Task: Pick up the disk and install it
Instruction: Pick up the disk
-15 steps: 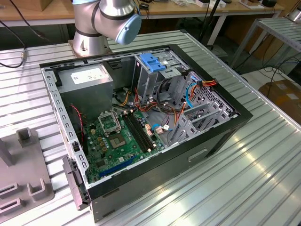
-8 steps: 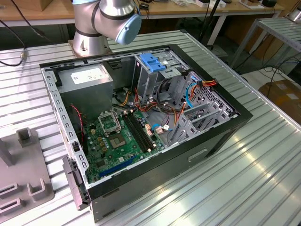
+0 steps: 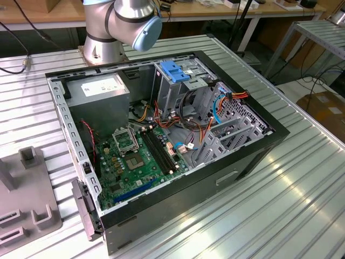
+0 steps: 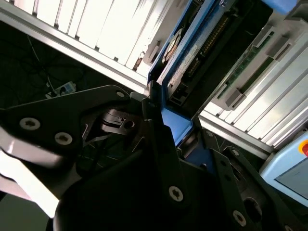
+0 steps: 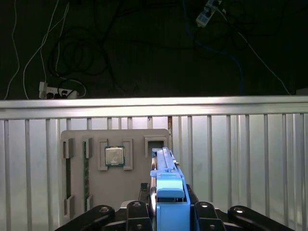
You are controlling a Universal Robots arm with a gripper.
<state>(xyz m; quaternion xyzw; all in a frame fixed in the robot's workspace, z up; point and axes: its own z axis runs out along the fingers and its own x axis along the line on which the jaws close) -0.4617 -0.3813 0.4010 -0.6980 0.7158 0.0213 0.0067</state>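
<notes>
As our gripper clamps tight around the disk, held edge-on, we see it over a grey tray.

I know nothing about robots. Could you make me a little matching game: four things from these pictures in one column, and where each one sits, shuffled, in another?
Things
1. the disk
2. the processor chip
3. the green circuit board
4. the blue handle

Places
A. on top of the upright metal cage
B. in a square recess of the grey tray
C. clamped in the gripper
D. lying flat on the floor of the open computer case

Pairs: 1-C, 2-B, 3-D, 4-A
</notes>
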